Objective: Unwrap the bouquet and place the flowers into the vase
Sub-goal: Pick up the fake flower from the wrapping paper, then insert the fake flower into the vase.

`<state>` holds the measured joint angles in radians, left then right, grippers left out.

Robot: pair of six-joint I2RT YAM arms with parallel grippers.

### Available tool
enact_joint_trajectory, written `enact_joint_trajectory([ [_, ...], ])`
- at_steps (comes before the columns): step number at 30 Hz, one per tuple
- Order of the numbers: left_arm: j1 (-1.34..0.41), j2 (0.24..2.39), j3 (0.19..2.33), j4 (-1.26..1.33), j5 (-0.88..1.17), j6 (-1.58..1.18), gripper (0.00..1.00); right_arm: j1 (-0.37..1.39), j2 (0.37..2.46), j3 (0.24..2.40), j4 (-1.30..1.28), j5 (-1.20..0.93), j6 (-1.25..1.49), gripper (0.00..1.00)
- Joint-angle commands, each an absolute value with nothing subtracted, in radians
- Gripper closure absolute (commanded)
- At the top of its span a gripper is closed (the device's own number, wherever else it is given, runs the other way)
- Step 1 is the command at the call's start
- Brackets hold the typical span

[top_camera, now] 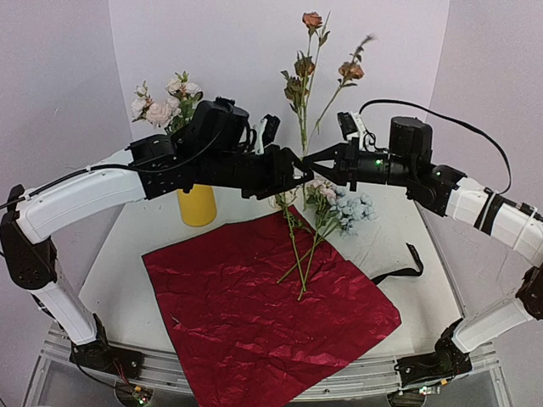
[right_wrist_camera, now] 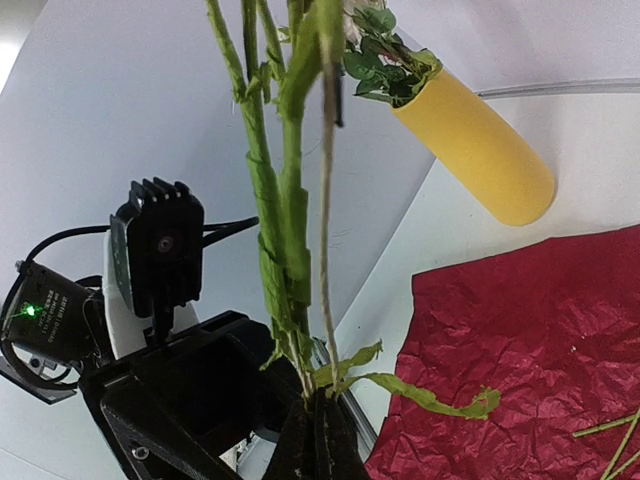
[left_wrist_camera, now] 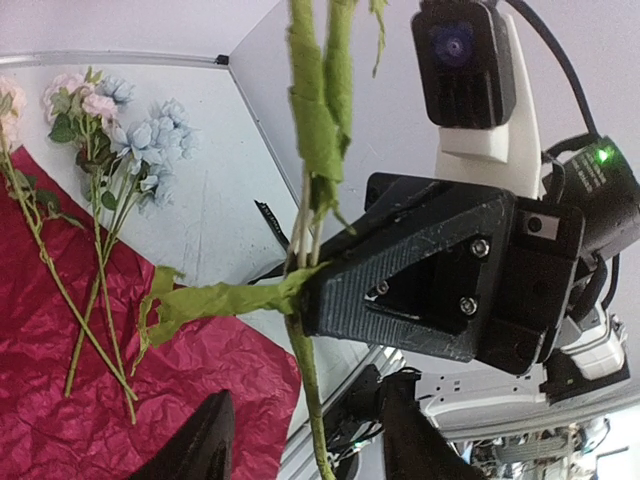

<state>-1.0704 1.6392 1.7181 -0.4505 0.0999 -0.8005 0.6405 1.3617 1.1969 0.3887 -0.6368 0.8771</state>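
Handover between the arms looks to be the step in hand, with the bouquet already undone. The large sheet of dark red crinkled wrapping paper [top_camera: 254, 322] lies spread flat on the white table [top_camera: 399, 225], and the black ribbon [top_camera: 405, 270] lies loose off its right edge. Above the sheet, the right gripper [right_wrist_camera: 318, 410] is clenched on a small cluster of thin green artificial stems topped with rust blooms [top_camera: 303, 102], gripping them low down so they stand upright. The left gripper [left_wrist_camera: 308, 395] faces it nose to nose. Its two fingers stand well apart with the stems' lower ends hanging between them, so it appears to grasp nothing. The tall, matte yellow tapered vase [top_camera: 197, 208] stands at the back left, just beyond the paper's far corner, with white and pale pink blooms [top_camera: 161, 106] in its mouth. More pink and pale blue flowers [top_camera: 339, 203] lie with their heads on the table and their stems across the paper. By my reading, the next move calls for the left arm to draw clear without snagging the leaves. The right arm then has to carry the cluster leftward to the vase and lower the stem ends into its narrow mouth beside the blooms there. The left arm's bulk sits between that gripper and the vase, so clearance matters.
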Motion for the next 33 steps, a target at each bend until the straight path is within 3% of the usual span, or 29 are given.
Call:
enact_joint_trajectory([
  [1,-1.070,1.553,1.698,-0.400,0.043,-0.806,0.34,0.646,1.345,1.176,0.421,-0.632,0.851,1.00],
  [4,-1.069,1.527,1.684,-0.397,0.003,-0.809,0.22,0.647,1.335,1.168,0.412,-0.631,0.844,1.00],
  [8,-1.069,1.508,1.686,-0.383,-0.056,-0.803,0.18,0.646,1.324,1.158,0.403,-0.634,0.837,1.00],
  [19,-1.058,1.603,1.811,-0.319,-0.071,-0.775,0.24,0.647,1.291,1.143,0.379,-0.646,0.815,1.00],
  [26,-1.054,1.697,1.902,-0.321,-0.029,-0.762,0.20,0.653,1.283,1.146,0.353,-0.650,0.806,1.00],
  [33,-1.054,1.749,1.941,-0.338,-0.030,-0.758,0.23,0.673,1.279,1.151,0.330,-0.639,0.790,1.00],
])
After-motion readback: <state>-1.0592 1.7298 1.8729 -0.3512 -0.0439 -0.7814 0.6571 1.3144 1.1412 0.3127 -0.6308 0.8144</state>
